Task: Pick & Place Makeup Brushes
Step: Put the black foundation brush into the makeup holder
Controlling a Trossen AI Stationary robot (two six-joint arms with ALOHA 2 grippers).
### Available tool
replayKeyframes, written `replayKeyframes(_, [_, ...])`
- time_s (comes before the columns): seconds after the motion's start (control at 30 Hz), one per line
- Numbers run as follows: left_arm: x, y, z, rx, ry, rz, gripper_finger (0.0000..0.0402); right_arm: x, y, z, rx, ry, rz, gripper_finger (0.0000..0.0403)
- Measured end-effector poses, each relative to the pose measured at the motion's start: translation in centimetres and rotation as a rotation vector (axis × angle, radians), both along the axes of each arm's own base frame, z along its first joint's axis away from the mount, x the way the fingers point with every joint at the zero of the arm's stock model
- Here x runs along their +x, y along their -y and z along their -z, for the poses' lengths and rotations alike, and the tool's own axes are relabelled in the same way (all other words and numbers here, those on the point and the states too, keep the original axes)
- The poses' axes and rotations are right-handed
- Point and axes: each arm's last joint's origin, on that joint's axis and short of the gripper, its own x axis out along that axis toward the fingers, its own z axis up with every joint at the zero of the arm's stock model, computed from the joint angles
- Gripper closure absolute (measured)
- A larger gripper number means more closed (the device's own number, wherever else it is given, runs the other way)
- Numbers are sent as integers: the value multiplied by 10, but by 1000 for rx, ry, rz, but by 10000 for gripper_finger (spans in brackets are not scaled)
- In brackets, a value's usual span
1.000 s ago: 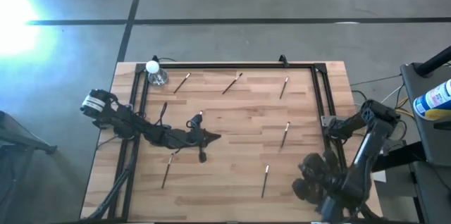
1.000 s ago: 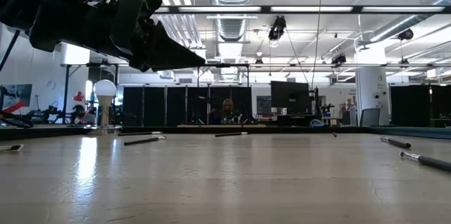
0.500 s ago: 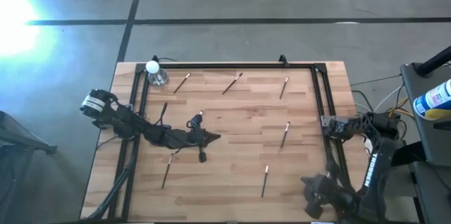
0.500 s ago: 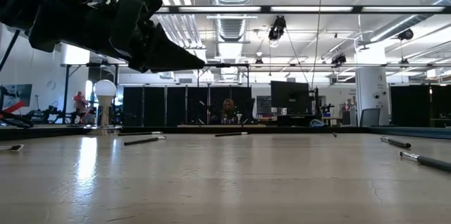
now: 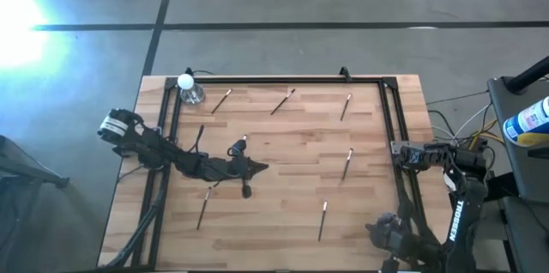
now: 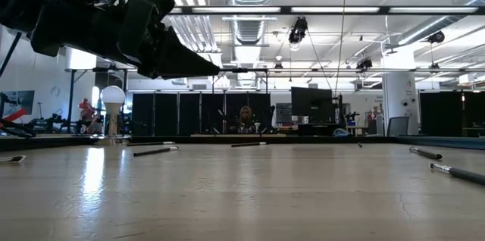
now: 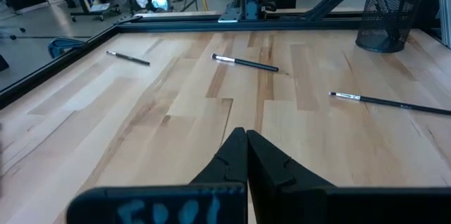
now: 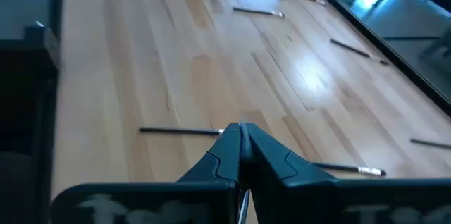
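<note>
Several makeup brushes lie flat and scattered on the wooden table: three near the far edge (image 5: 283,101), one at mid right (image 5: 346,163), one toward the near edge (image 5: 322,220) and one at near left (image 5: 203,207). My left gripper (image 5: 262,167) hovers shut over the table's middle, its fingers (image 7: 243,143) holding nothing. My right gripper (image 5: 377,228) is at the near right corner, shut on a thin brush. A dark-handled brush (image 8: 180,131) lies just beyond its tips, on the table.
A clear bottle with a round white cap (image 5: 189,88) stands at the far left corner. A black mesh basket (image 7: 387,13) stands at the table's right side. A black metal frame (image 5: 283,79) borders the left, far and right edges. A person sits in the room beyond the table (image 6: 245,118).
My right arm has swung toward the table's near edge, and its gripper has gone with it to the near right corner, rolling as it went. The left arm and the brushes on the table have kept still.
</note>
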Motion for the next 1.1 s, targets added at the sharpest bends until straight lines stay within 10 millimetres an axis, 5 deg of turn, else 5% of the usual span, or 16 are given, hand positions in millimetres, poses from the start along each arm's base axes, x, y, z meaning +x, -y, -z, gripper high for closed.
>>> replayKeyframes(0.67, [0, -1, 0, -3, -1, -3, 402, -8, 8, 18, 54, -66, 114, 390])
replayKeyframes(1.1, [0, -1, 0, -6, 0, -4, 401, 18, 19, 20, 114, -130, 293, 390])
